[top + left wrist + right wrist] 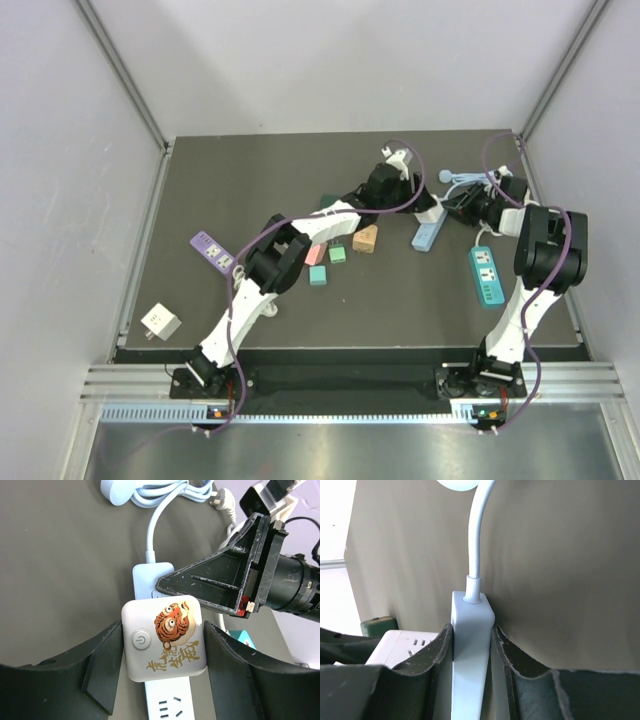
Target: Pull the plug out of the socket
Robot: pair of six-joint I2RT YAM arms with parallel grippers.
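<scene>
The plug sits on the strip, between the fingers of the left gripper. The right gripper clasps the strip's cable end, just beyond.

There are two robot arms, the left arm and the right arm, and three power strips: a purple strip, a teal strip and a pale blue strip. There are five small colored blocks. There are two white plugs, a tiger plug and a plain plug, or three if the far white thing is one too, but it is too small to tell.
</scene>
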